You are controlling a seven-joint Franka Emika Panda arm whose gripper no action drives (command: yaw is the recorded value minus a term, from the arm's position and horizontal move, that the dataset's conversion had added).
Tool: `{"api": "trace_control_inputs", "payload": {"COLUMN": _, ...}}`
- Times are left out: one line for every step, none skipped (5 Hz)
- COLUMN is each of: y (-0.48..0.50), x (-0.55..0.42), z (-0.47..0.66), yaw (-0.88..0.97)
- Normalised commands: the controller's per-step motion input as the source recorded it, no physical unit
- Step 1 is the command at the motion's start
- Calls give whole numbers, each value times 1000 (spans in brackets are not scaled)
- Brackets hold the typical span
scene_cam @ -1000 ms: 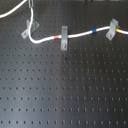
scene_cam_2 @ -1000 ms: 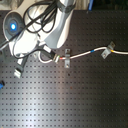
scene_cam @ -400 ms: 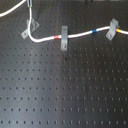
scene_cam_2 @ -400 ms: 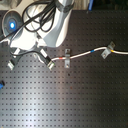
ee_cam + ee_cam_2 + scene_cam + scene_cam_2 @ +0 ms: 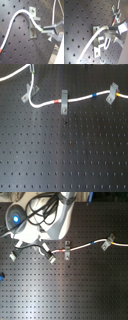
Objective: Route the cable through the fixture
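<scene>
The white cable [image 5: 80, 99] runs across the perforated board with red, blue and yellow-orange bands. It passes the fixture [image 5: 28, 94], a small slanted grey clip on the first exterior view's left. From there it climbs to my gripper [image 5: 32, 70] at the top edge. In the first wrist view the cable [image 5: 15, 17] arcs over the fixture [image 5: 33, 27] and is not yet in its notch. It passes between the fingers of my gripper [image 5: 43, 30], which is shut on it. The second wrist view shows the same grip: gripper [image 5: 110, 32] beside the fixture [image 5: 99, 41].
A straight upright darker clip [image 5: 64, 102] stands mid-board next to the red band. A larger pale slanted clip [image 5: 112, 93] holds the cable at the yellow-orange band. The arm's white base [image 5: 50, 219] and black hoses fill the second exterior view's upper left.
</scene>
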Motion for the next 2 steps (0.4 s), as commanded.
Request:
{"api": "trace_control_inputs", "payload": {"y": -239, "x": -111, "z": -15, "yaw": 200}}
{"api": "trace_control_inputs", "payload": {"y": -113, "x": -10, "z": -59, "yaw": 320}}
